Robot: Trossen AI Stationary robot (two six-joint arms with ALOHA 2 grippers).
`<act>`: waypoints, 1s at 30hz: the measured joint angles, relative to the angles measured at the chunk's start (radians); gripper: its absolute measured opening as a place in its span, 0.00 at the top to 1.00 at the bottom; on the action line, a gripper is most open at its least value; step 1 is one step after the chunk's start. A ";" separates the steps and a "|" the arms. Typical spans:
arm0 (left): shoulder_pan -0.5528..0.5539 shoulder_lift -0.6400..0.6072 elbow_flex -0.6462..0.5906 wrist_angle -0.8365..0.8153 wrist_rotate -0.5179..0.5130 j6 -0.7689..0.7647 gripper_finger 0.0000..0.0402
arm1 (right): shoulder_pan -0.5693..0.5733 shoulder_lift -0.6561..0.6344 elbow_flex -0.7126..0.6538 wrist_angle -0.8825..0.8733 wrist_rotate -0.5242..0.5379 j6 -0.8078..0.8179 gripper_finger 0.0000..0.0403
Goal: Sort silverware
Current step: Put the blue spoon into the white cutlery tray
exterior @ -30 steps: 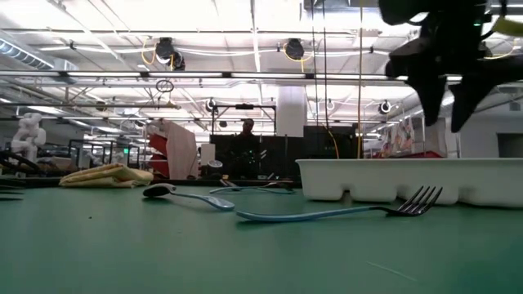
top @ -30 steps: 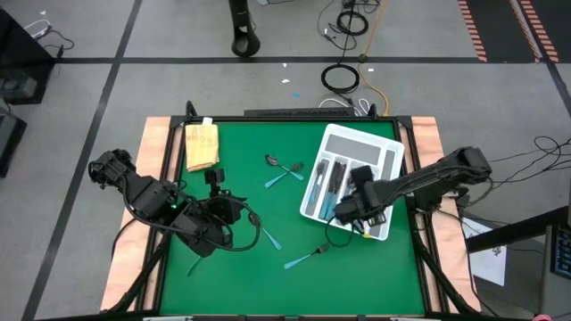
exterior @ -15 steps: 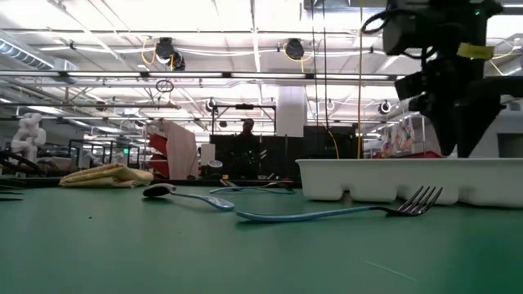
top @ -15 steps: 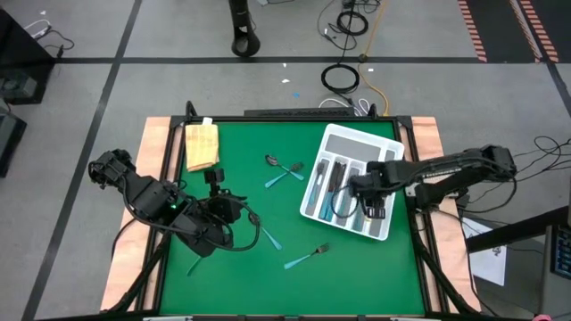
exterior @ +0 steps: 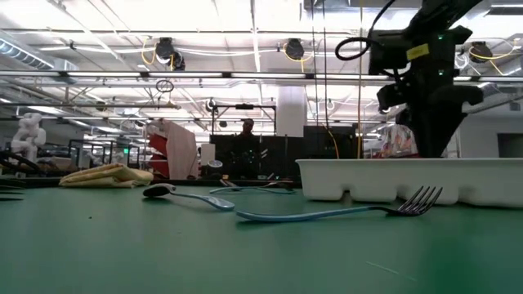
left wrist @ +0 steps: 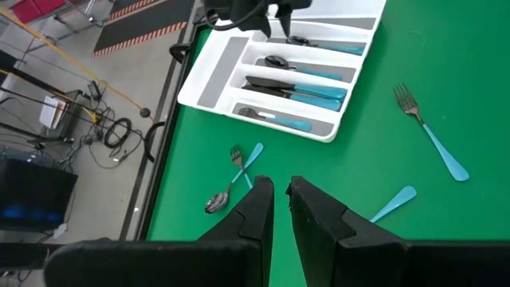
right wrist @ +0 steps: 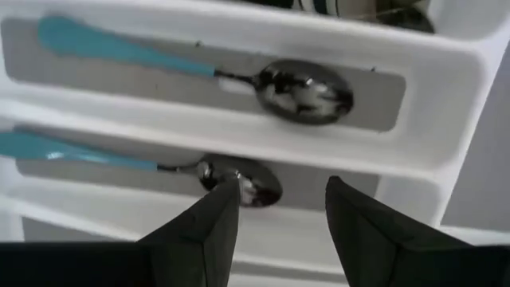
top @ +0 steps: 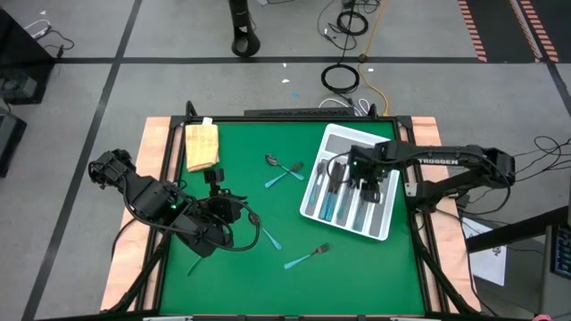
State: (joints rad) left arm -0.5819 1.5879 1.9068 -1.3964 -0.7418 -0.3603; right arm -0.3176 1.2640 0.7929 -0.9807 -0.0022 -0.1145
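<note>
The silverware has light-blue handles and dark heads. Several pieces lie in the white tray (top: 386, 143), and others are loose on the green mat: a spoon (top: 272, 160), a piece beside it (top: 284, 175), a fork (top: 308, 257) and a handle (top: 269, 237). My right gripper (top: 361, 171) hangs open just above the tray, its fingers (right wrist: 213, 219) over two spoons (right wrist: 307, 88) lying in their compartments. It touches nothing. My left gripper (left wrist: 280, 199) is slightly open and waits above the mat's left part (top: 217, 183). The low view shows the fork (exterior: 343, 213) lying flat in front of the tray (exterior: 392, 180).
A tan folded cloth (top: 202, 144) lies at the mat's far left corner. Wooden borders (top: 157, 152) edge the mat on both sides. The tray sits tilted at the far right. Bare green mat (top: 357, 276) lies along the near edge. Cables lie on the floor beyond the table.
My right gripper has moved from the tray's near end toward the table's far edge, along the tray, and has come down closer to it. The loose silverware and my left arm have stayed in place.
</note>
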 joint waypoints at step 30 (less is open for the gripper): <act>0.013 0.000 0.000 -0.005 0.000 0.008 0.87 | -0.083 0.041 -0.040 -0.002 -0.048 0.084 0.56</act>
State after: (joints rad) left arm -0.5690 1.5879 1.9068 -1.4017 -0.7417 -0.3522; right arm -0.4004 1.3054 0.7525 -0.9831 -0.0502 -0.0306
